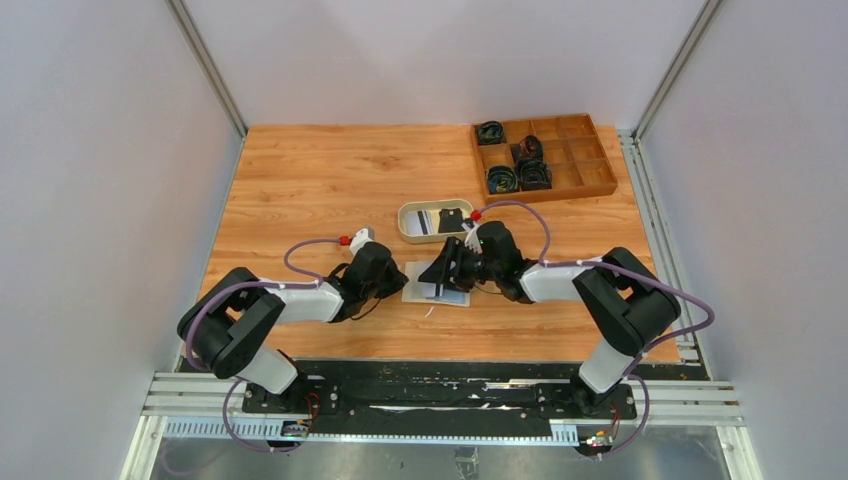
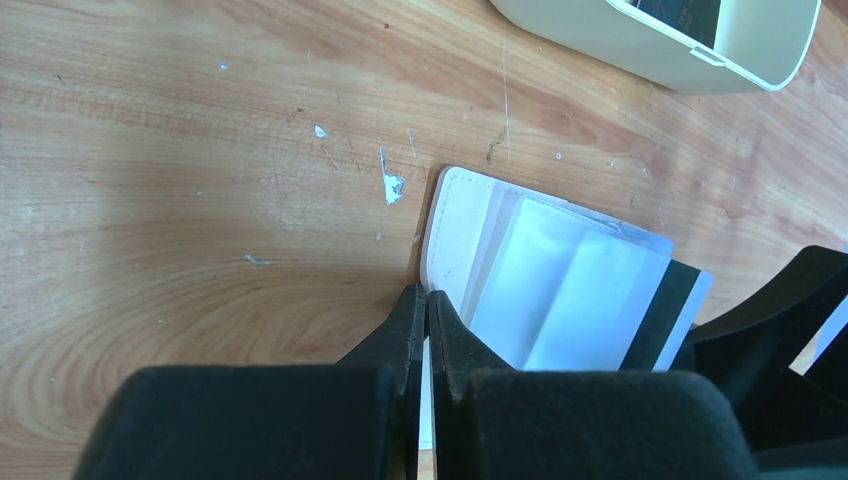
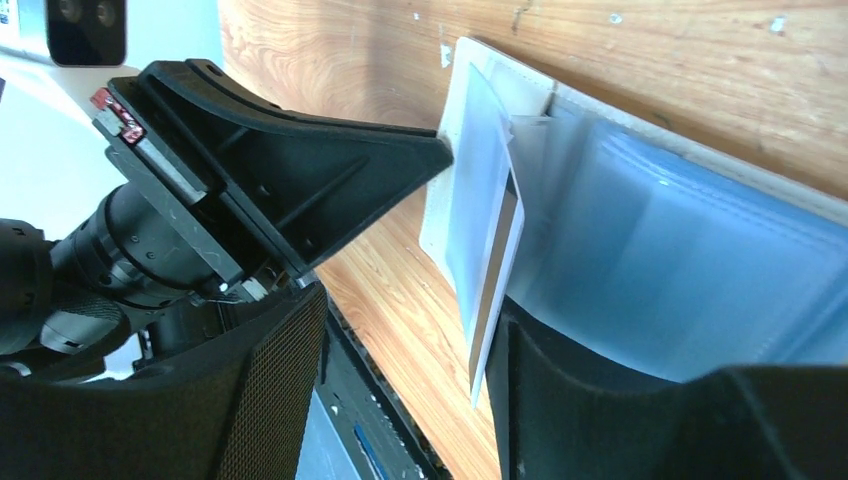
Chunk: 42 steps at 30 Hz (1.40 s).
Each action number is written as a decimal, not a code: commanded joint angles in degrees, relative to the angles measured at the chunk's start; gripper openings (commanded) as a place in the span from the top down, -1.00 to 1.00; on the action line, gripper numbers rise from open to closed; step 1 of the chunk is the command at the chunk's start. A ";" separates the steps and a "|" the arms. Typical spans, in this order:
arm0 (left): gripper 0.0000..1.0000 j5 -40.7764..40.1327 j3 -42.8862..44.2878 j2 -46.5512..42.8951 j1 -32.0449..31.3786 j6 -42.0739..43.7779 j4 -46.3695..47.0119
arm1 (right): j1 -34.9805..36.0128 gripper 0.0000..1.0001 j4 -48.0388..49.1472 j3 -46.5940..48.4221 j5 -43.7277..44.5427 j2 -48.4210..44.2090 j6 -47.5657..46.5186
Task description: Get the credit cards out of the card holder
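The card holder (image 1: pixel 425 290) lies open on the table, cream outside and pale blue inside (image 2: pixel 560 280). My left gripper (image 2: pixel 427 300) is shut, its tips pressed on the holder's left edge (image 3: pixel 455 120). My right gripper (image 3: pixel 410 320) hangs open over the holder's right half (image 1: pixel 447 268). A white credit card with a dark stripe (image 3: pixel 497 280) sticks partly out of a pocket, standing on edge against the right finger (image 3: pixel 600 400). The left wrist view shows the same card (image 2: pixel 665 315) poking from the holder's left half. Two more credit cards, one white (image 1: pixel 424 222) and one black (image 1: pixel 452 218), lie in the oval tray.
The oval beige tray (image 1: pixel 408 232) sits just behind the holder (image 2: pixel 640 45). A brown wooden compartment box (image 1: pixel 570 180) with several black coiled items stands at the back right. White walls and metal rails enclose the table on three sides.
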 commanded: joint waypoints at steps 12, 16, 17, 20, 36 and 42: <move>1.00 -0.14 -1.96 2.64 0.24 1.33 -7.87 | -7.50 1.00 -17.69 -7.52 4.51 -8.18 -13.83; 1.00 -0.09 -2.00 2.58 0.24 1.63 -7.79 | -9.49 1.00 -29.79 -3.86 7.36 -14.01 -22.14; 1.00 0.02 -1.96 2.47 0.24 1.76 -7.78 | -9.83 1.00 -32.92 -1.31 7.52 -14.93 -24.13; 1.00 0.05 -2.12 2.06 0.24 2.11 -7.60 | -10.42 1.00 -41.25 7.10 5.97 -14.77 -30.80; 1.00 2.01 -2.89 -2.25 0.24 4.85 -6.59 | -9.09 1.00 -61.31 59.79 -3.43 22.04 -41.62; 1.00 2.50 -2.49 -2.14 0.24 5.77 -6.62 | -7.39 1.00 -61.30 69.33 -2.61 30.64 -41.02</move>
